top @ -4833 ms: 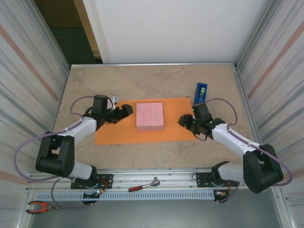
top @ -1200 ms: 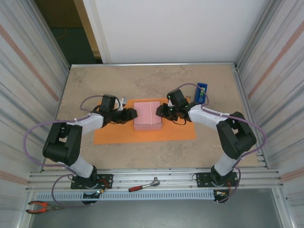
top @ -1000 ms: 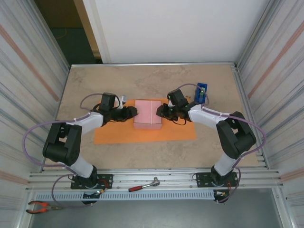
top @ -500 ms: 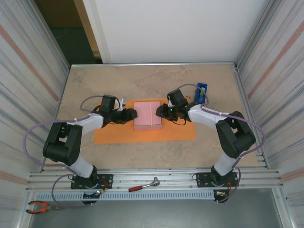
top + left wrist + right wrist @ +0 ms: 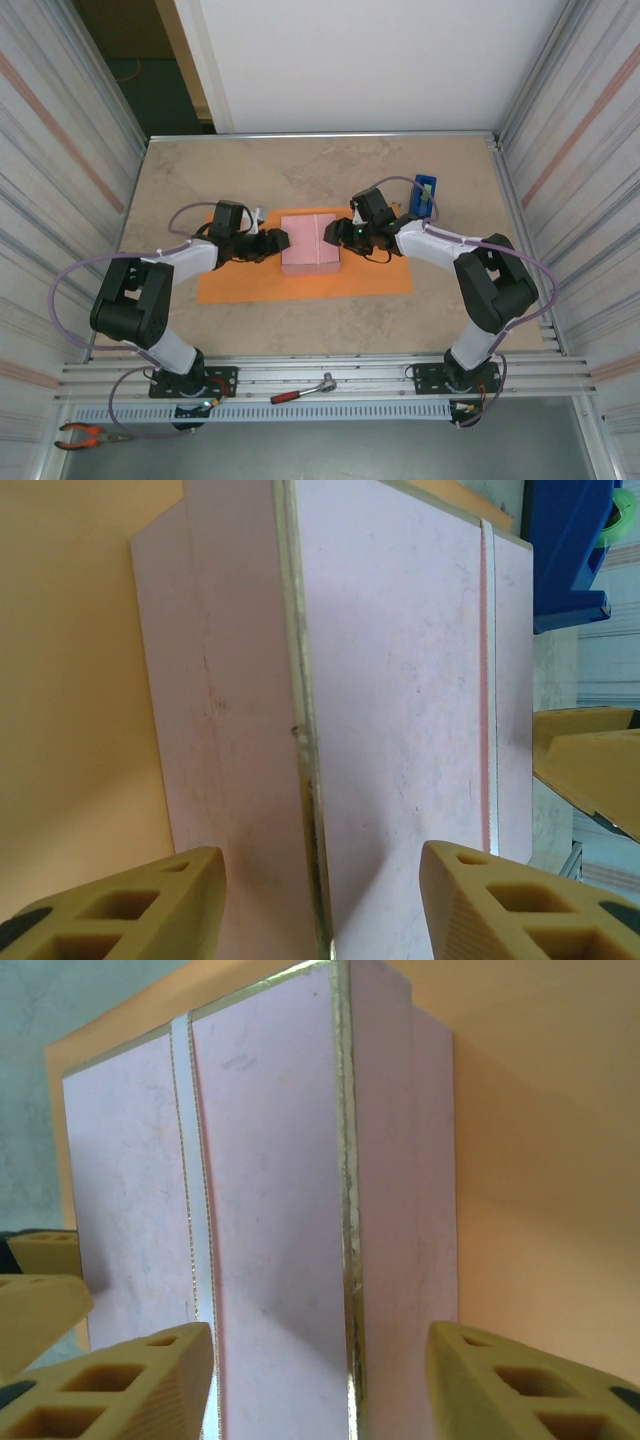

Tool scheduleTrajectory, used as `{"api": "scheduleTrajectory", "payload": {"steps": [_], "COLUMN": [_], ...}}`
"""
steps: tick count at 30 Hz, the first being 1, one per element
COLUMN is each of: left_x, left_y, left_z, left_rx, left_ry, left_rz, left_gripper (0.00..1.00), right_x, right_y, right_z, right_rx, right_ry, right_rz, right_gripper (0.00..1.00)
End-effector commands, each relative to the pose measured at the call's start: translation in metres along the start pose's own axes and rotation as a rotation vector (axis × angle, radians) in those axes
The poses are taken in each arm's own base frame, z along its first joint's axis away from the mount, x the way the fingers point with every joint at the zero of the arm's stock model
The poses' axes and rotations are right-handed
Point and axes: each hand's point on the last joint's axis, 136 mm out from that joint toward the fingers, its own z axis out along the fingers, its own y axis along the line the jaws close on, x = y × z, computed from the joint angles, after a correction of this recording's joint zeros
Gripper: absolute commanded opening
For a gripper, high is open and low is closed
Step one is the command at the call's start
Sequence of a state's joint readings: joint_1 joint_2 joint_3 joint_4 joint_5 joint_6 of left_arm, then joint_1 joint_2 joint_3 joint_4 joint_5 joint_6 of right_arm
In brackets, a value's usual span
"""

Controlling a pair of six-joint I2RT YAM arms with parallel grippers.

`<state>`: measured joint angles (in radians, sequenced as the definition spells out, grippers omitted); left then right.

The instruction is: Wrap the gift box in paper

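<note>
The left gripper [image 5: 320, 855] stands with its yellow fingers spread, one on each side of the gift box's left end. I cannot tell whether they touch it. The right gripper [image 5: 320, 1332] is spread the same way at the right end. The gift box [image 5: 312, 240] lies flat between them, pale pink and nearly square. A thin stripe on its lid runs from near edge to far. It sits on the far half of the paper [image 5: 300, 285], whose long axis runs left to right across the table [image 5: 300, 170]. A blue tape dispenser [image 5: 424, 195] stands off the paper's far right corner.
</note>
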<state>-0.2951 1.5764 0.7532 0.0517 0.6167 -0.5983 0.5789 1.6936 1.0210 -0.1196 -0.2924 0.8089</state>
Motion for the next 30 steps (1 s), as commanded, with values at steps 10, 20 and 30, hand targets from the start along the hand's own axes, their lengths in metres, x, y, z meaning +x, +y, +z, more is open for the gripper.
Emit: {"api": "scheduleTrajectory", "payload": {"steps": [10,20,30], "left_x": [-0.009,-0.013,-0.02], "left_y": [-0.007,-0.012,-0.015], "left_z": [0.0,0.0,-0.001], "left_rx": [0.031,0.046,0.042], "left_ry": [-0.009,-0.009,-0.02], "left_rz": [0.019,0.024,0.035], "left_gripper": [0.57,0.57,0.57], "right_x": [-0.017,-0.021,-0.017], "right_y": [0.002,-0.001,-0.001], "right_z": [-0.028,-0.034,-0.039], "right_rx": [-0.025,-0.01,-0.019], "right_ry": [-0.065,-0.093,-0.089], "right_rz": [0.013,0.023,0.035], "right_gripper": [0.75,0.81,0.82]}}
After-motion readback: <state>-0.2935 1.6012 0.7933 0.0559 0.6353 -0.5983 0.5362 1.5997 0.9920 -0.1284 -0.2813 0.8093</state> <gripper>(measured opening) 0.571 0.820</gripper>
